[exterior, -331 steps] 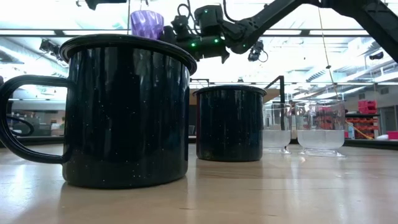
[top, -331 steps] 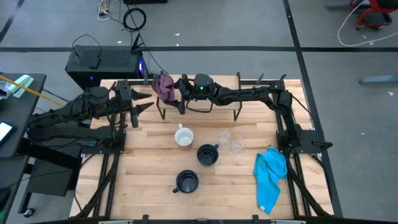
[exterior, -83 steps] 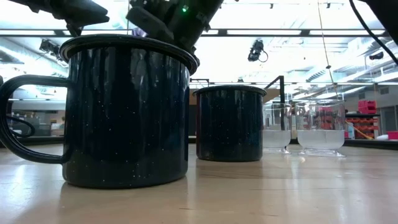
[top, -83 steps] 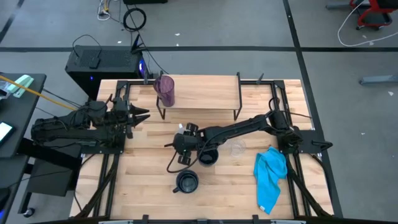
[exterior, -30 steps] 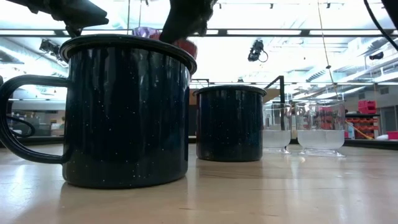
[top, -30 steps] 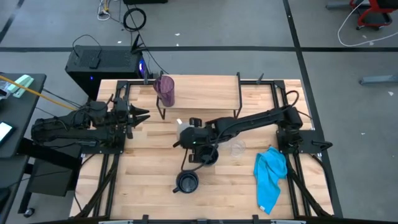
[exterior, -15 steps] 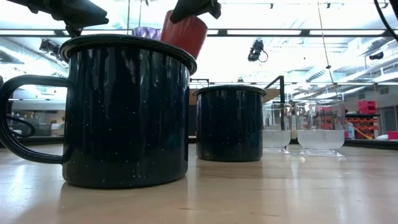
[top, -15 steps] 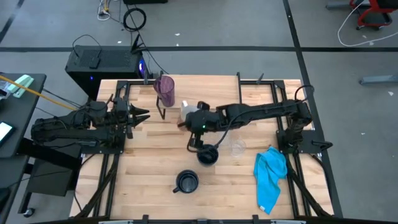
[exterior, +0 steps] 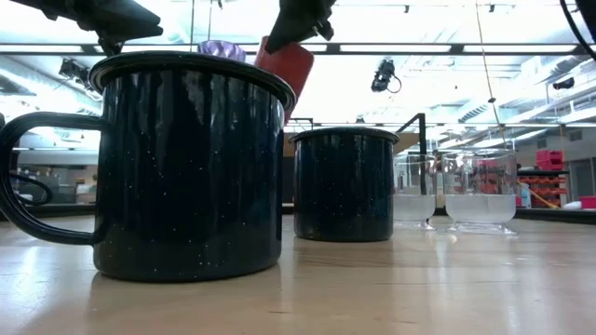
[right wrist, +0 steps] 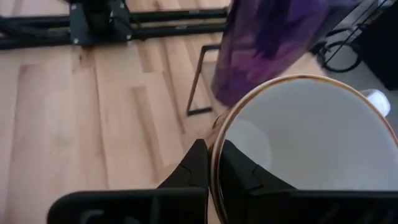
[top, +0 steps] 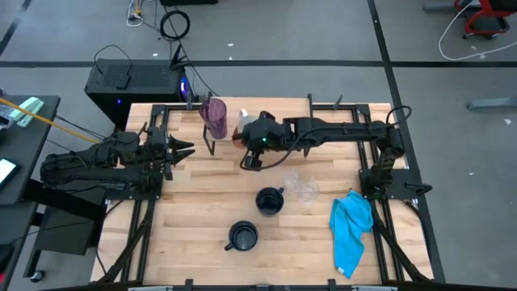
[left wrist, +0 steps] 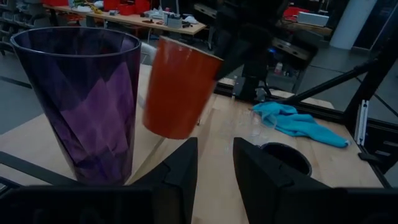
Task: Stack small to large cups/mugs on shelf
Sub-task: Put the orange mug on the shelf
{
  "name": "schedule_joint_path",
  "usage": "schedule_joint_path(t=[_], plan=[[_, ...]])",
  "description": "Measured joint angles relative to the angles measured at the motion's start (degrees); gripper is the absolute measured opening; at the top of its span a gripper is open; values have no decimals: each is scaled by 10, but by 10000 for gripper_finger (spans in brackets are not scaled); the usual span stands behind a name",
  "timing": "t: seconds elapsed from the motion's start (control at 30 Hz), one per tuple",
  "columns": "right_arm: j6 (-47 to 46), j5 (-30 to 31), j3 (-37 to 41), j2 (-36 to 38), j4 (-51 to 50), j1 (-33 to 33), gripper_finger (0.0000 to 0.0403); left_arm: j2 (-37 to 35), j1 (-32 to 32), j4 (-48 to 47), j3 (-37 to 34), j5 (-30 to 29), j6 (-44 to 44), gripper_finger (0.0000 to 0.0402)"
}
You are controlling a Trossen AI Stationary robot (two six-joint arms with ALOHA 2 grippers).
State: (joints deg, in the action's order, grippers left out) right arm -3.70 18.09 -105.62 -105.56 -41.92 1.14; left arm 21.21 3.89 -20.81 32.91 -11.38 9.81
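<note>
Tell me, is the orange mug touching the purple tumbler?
Apart. The left wrist view shows a clear gap between the orange mug, tilted in mid-air, and the purple tumbler.

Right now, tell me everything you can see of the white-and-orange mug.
The mug is orange outside and glossy white inside, with a thin brown rim; it looks ceramic. A white handle shows. It is empty, tilted and held in the air by the right gripper, which is shut on its rim, one finger inside and one outside. It hangs beside the purple tumbler, over the shelf's front edge, touching nothing but the gripper.
</note>
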Motion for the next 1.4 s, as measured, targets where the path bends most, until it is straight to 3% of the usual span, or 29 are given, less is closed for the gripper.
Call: schedule_joint_path(t=[1.07, 1.4], plan=[[38, -22, 0, -11, -1, 62, 20, 0, 0, 0, 0, 0, -1, 110], [40, -21, 0, -11, 4, 64, 48, 0, 0, 0, 0, 0, -1, 110]])
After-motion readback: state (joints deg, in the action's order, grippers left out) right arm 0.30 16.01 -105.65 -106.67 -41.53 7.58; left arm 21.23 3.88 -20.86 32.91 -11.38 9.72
